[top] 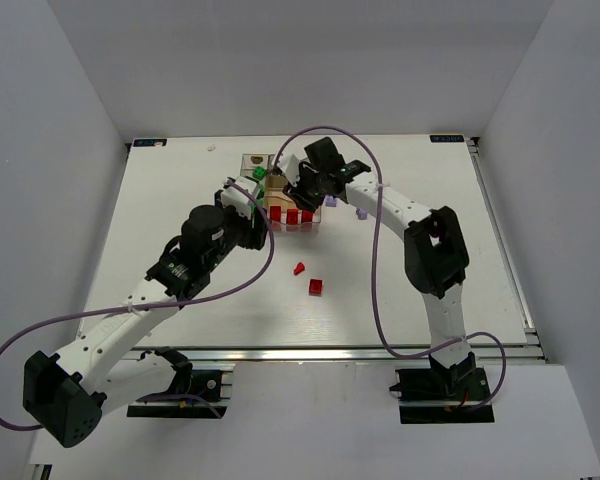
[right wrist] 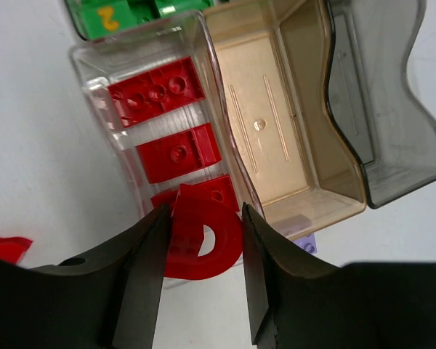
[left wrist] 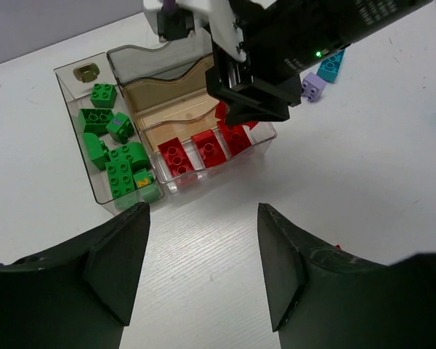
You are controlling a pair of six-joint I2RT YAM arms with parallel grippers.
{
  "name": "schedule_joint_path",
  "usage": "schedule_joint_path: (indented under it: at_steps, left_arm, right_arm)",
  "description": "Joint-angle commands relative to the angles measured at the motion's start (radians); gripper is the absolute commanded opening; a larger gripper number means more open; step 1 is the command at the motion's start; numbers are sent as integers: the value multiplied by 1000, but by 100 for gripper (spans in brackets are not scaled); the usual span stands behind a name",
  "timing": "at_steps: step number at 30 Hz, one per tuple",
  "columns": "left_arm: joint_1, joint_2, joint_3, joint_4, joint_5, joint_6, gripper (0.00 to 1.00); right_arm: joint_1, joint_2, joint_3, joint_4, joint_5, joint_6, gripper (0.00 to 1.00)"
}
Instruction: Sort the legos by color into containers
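The right claw [right wrist: 203,218] is clamped on a red arched piece [right wrist: 203,251], pinched between both fingers. It hangs at the near end of the tray [left wrist: 67,102], over the compartment that already holds red bricks [right wrist: 156,91]. From the wrist view I cannot tell whether the piece touches the brick beneath it or sits just above.

Beside that compartment is a wider tan one with nothing in it, and past it a darker wavy-edged wall. The long narrow compartment on the other side is packed with green bricks [left wrist: 112,145].

The left claw [left wrist: 203,211] hovers just short of the tray's near corner with its fingers spread wide and nothing between them, looking at the red and green compartments.

On the table [top: 480,200] two loose red pieces [top: 317,287] lie nearer the arm bases, well apart from both claws. A lilac brick [left wrist: 312,87] and a light blue brick [left wrist: 330,65] sit just beyond the right claw.
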Motion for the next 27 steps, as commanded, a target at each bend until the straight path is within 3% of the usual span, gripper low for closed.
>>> schedule_joint_path:
  at_steps: [1, 6, 7, 12, 17, 19, 21, 23, 24, 27]
  left_arm:
    - [2, 7, -7, 13, -15, 8, 71]
    - [2, 15, -3, 13, -5, 7, 71]
    - [2, 14, -3, 10, -5, 8, 71]
    - [2, 11, 0, 7, 0, 8, 71]
    - [2, -2, 0, 7, 0, 8, 71]
    - [2, -11, -3, 9, -12, 7, 71]
    - [2, -29, -7, 13, -20, 5, 70]
    - [2, -52, -11, 21, -20, 2, 68]
    - [2, -61, -14, 26, -23, -1, 67]
    - [2, -85, -20, 36, -23, -4, 66]
  right_arm:
    - [6, 12, 7, 105, 69, 27, 26]
    - [5, 38, 12, 128, 95, 28, 41]
    - [5, 39, 9, 128, 94, 30, 52]
    - [2, 16, 3, 117, 79, 59, 64]
    - [3, -48, -14, 76, 31, 92, 64]
    - [-6, -118, -40, 41, -79, 70, 59]
    - [-12, -225, -153, -28, -305, -30, 56]
    - [-11, -304, -329, -137, -445, -313, 56]
    - [-8, -373, -393, -178, -543, -542, 57]
    - [3, -456, -612, -278, -586, -844, 64]
